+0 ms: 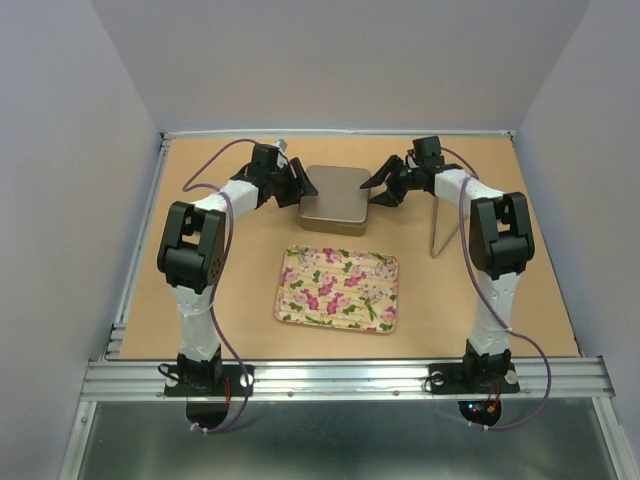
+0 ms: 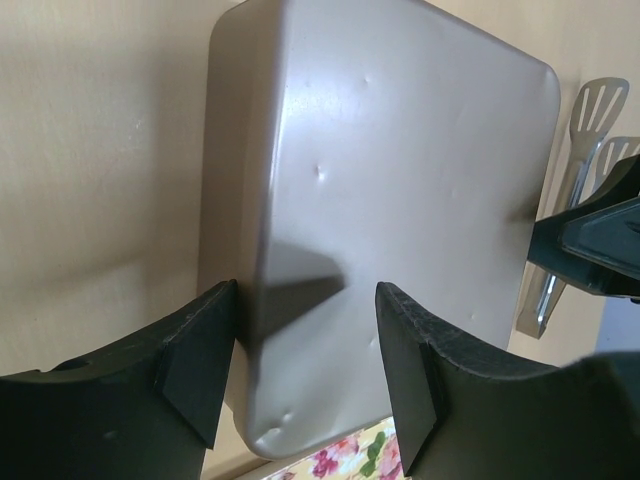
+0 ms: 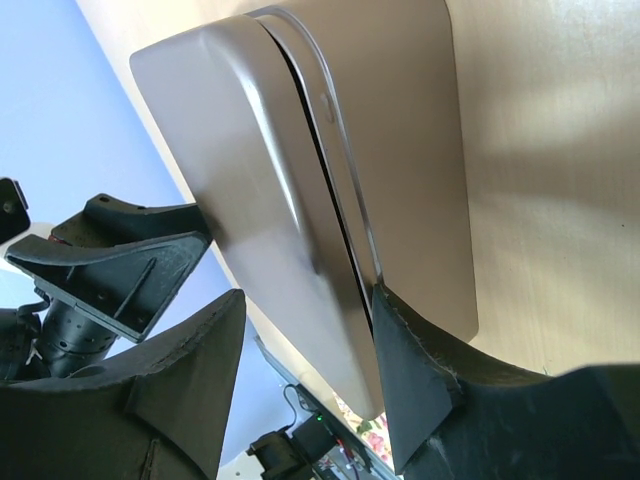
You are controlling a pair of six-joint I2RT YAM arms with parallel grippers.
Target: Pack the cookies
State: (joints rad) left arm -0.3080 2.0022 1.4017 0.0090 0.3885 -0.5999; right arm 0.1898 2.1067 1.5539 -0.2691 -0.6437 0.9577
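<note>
No cookies show in any view. A grey metal tin [image 1: 335, 198] with its lid on stands at the far middle of the table. My left gripper [image 1: 305, 185] is open at the tin's left edge; in the left wrist view [image 2: 305, 370] its jaws straddle the near corner of the tin [image 2: 400, 180]. My right gripper [image 1: 377, 190] is open at the tin's right edge. In the right wrist view [image 3: 305, 380] the lid [image 3: 250, 180] lies between the jaws, one fingertip [image 3: 410, 370] at the seam above the base [image 3: 410, 150].
A floral tray [image 1: 290, 262] lies in front of the tin, showing only printed flowers. Metal tongs [image 1: 438, 225] lie right of the tin and show in the left wrist view [image 2: 580, 150]. Raised rails border the table.
</note>
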